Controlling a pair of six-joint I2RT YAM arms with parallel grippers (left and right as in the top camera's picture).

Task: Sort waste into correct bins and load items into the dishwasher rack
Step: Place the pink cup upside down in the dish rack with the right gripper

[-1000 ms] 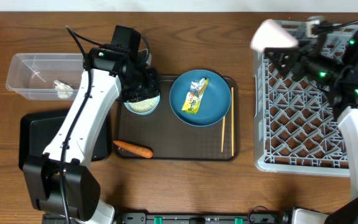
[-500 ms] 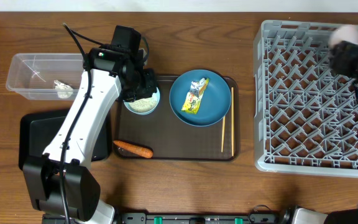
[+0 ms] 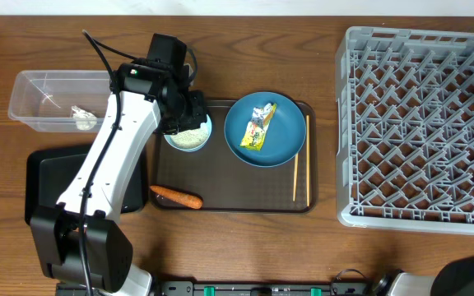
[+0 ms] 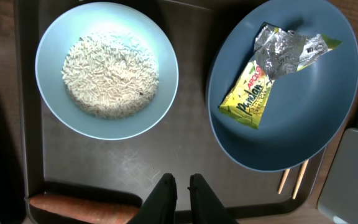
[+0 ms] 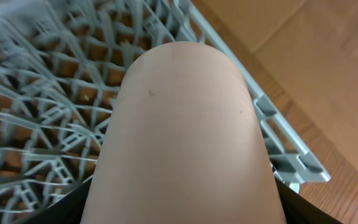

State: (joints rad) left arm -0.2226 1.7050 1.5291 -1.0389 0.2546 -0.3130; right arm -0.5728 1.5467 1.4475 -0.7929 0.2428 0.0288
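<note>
The pinkish-white cup (image 5: 185,143), smooth and rounded, sits pinched by the right fingers (image 5: 300,208) over a corner of the grey dishwasher rack (image 5: 291,149); the left fingers (image 4: 164,199) are pressed together.

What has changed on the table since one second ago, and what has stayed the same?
The right gripper, shut on the pinkish-white cup, carried it from the far left corner of the dishwasher rack across to its right side, almost out of the overhead view. The left gripper stayed shut over the brown tray; bowl of rice, plate, wrapper, carrot and chopsticks did not move.
</note>
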